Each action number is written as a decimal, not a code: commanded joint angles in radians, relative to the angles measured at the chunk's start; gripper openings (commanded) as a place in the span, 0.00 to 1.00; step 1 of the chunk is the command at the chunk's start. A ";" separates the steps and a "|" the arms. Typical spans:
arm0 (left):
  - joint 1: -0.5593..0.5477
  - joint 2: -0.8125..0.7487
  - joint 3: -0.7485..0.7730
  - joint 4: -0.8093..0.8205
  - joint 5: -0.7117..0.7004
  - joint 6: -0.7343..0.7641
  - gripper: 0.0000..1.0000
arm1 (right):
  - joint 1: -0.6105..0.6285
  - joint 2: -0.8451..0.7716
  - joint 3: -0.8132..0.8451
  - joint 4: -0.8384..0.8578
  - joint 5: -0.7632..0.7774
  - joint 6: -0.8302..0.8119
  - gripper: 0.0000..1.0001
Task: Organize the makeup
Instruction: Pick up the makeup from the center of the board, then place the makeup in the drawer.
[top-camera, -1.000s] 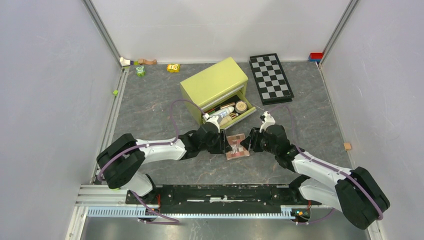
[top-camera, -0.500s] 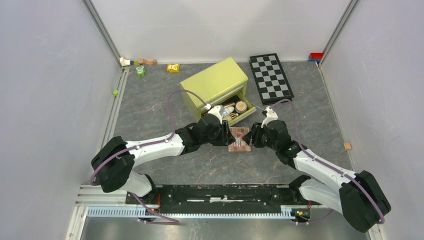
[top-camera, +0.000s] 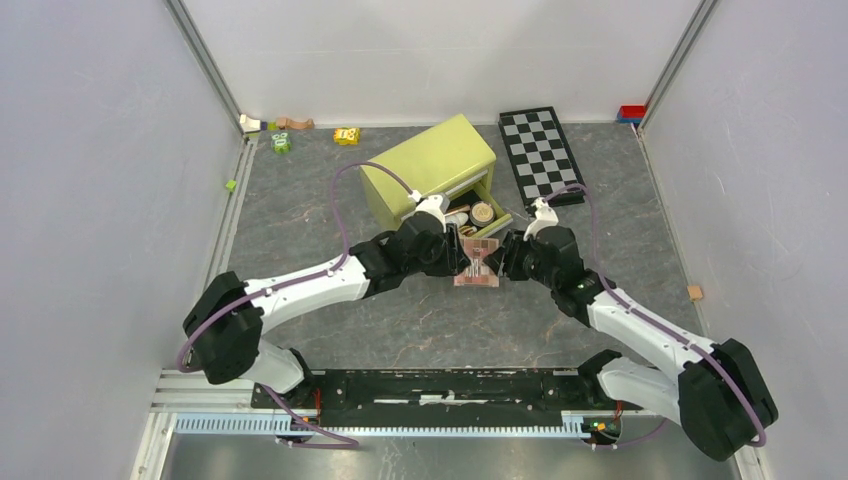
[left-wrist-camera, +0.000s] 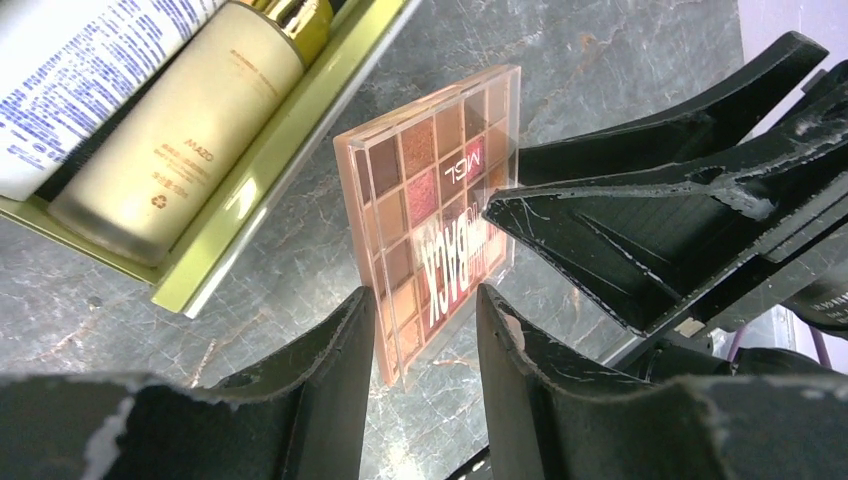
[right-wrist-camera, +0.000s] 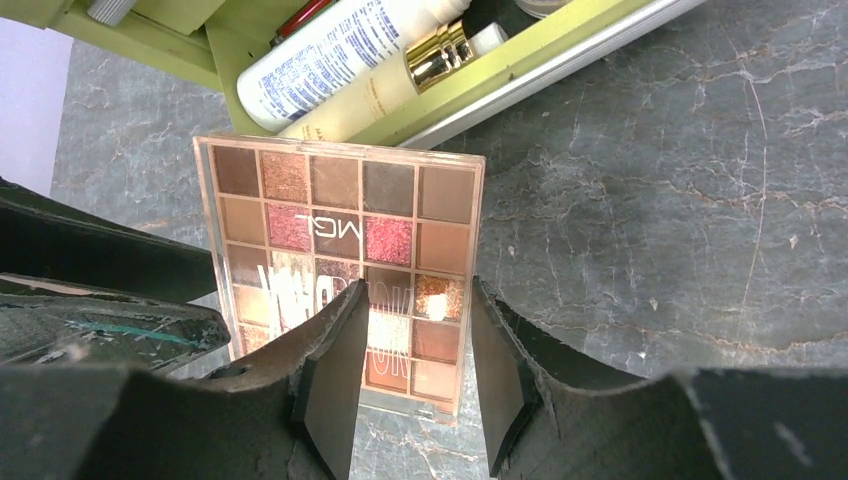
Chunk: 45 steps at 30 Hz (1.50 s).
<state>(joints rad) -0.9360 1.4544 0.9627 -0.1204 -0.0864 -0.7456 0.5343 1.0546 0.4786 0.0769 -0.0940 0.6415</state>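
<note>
Both tools grip the palette from opposite sides. The left tool and right tool each stand partly closed, fingers pinching a palette edge. The palette sits just in front of the open drawer, above the bench.

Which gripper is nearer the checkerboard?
Right. The right gripper grips the eyeshadow palette's right edge, on the checkerboard's side; the left gripper grips its left edge, farther away.
</note>
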 joint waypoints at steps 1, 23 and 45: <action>0.008 0.028 0.072 0.095 0.031 0.022 0.48 | 0.017 0.028 0.099 0.122 -0.142 0.031 0.47; 0.163 0.150 0.177 0.089 0.111 0.058 0.49 | -0.042 0.342 0.341 0.212 -0.250 0.016 0.47; 0.207 0.155 0.163 0.094 0.125 0.050 0.49 | -0.099 0.477 0.369 0.215 -0.241 0.000 0.46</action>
<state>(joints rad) -0.7341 1.6428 1.0733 -0.1658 0.0292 -0.6983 0.4343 1.5215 0.8494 0.3214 -0.2977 0.6422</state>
